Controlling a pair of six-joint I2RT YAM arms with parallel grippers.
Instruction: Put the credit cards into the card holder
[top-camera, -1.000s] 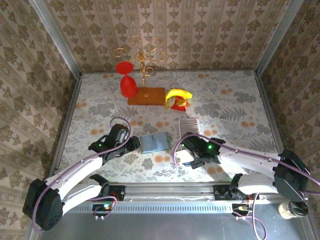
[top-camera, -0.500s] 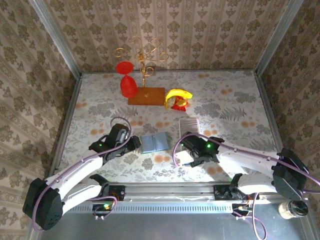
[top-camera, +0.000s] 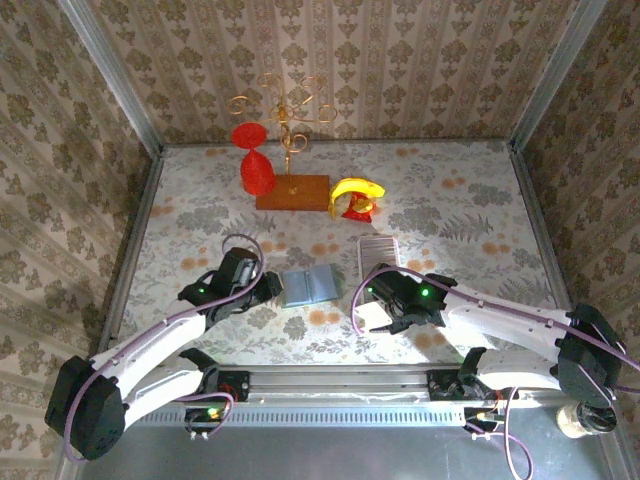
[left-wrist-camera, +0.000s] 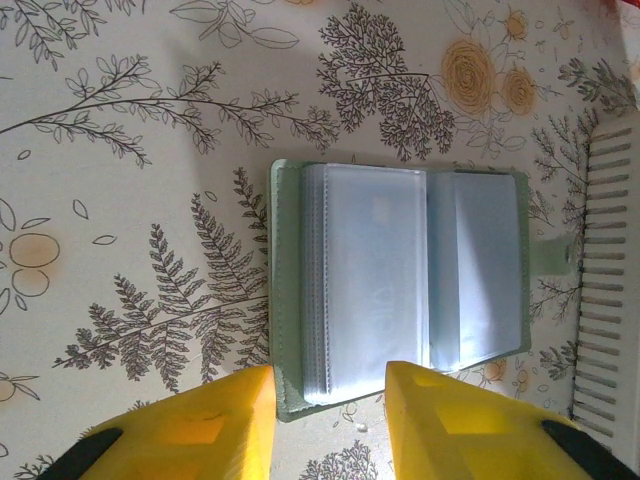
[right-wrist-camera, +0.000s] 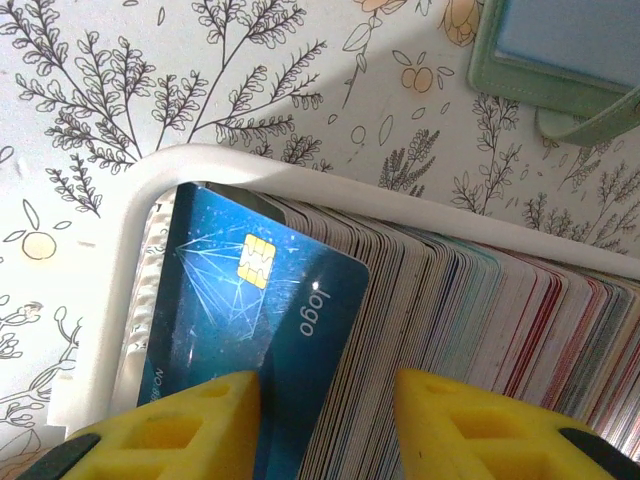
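Straddling the glossy blue credit card (right-wrist-camera: 240, 300), right claw (right-wrist-camera: 330, 385) stands narrow; left claw (left-wrist-camera: 330, 375), part-open, overhangs the soft green card holder (left-wrist-camera: 400, 260).

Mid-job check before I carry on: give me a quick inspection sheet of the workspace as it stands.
Surface: floral tabletop, flat.
Job's things: card holder lies open at mid-table, sleeves up. The blue card leans at the front of the card stack, which stands in the white tray.
Clutter: red goblet, gold wire stand on a wooden base and a yellow-and-red item, all at the far side.
Grippers: left end effector is astride the holder's near edge. Right end effector is astride the blue card's lower end. Jaws apart and grip unclear on both.
Cables: a purple cable loops at each wrist; no snag seen.
Surroundings: patterned walls, metal corner posts.
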